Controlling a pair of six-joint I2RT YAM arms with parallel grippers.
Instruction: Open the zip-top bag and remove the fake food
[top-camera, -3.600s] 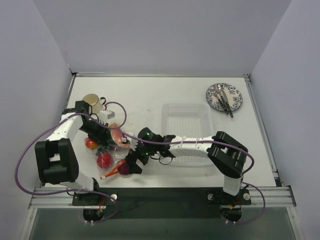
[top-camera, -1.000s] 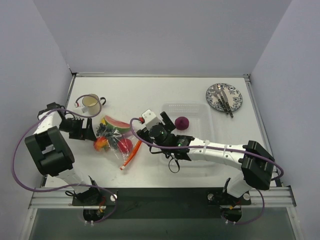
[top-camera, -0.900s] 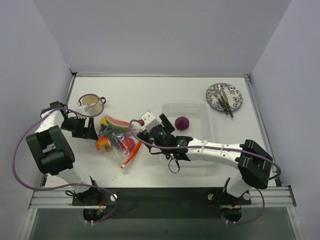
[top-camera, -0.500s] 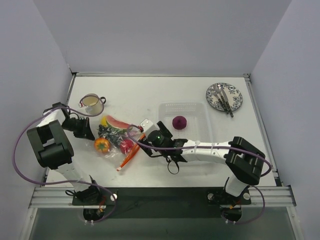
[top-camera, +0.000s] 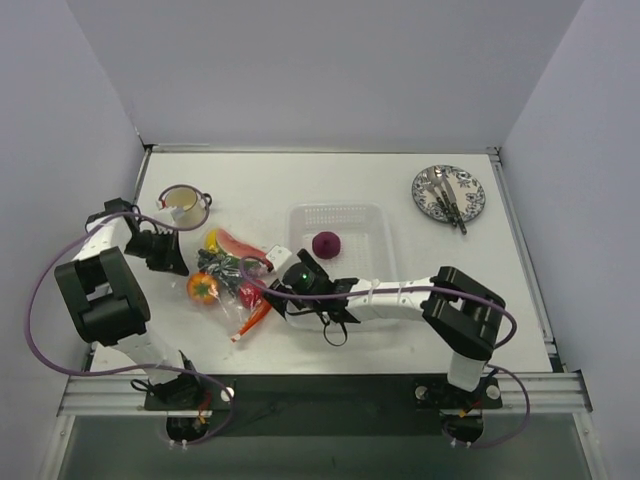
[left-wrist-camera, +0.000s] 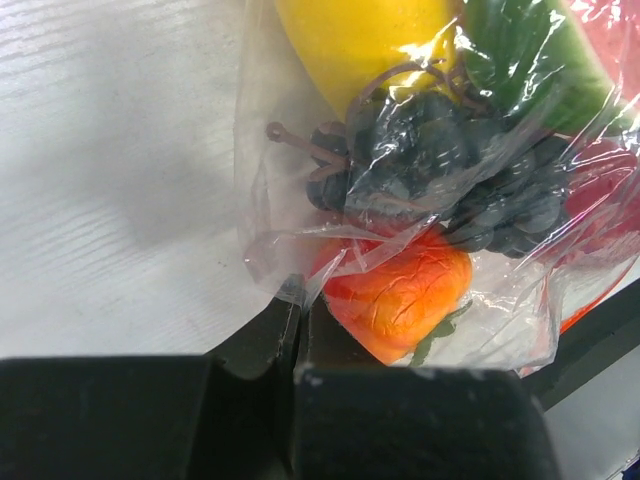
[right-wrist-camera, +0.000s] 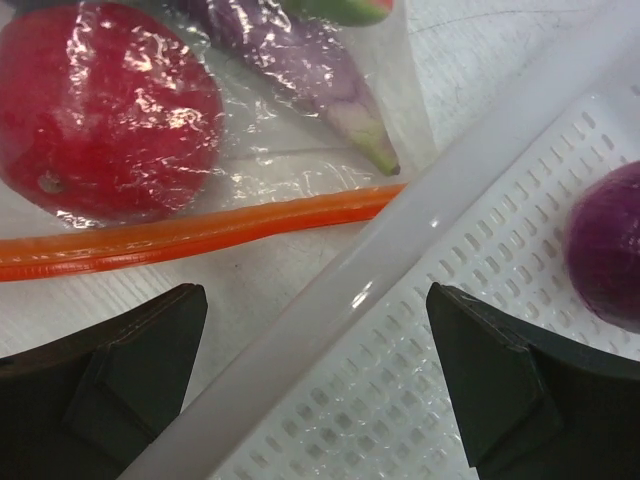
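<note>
The clear zip-top bag lies left of centre, holding fake food: a yellow fruit, dark grapes, an orange fruit, a watermelon slice, a red fruit and a purple vegetable. Its red-orange zip strip runs along the near side. My left gripper is shut on the bag's left corner. Over the tray's rim beside the zip strip, my right gripper stands open and holds nothing. A purple piece of fake food lies in the tray.
The clear perforated tray sits right of the bag, with its rim under my right gripper. A cup stands at the back left. A patterned plate with cutlery is at the back right.
My left gripper has shut on the bag's corner. The right arm has swung left toward the bag. The tray, with the purple piece in it, has shifted left.
</note>
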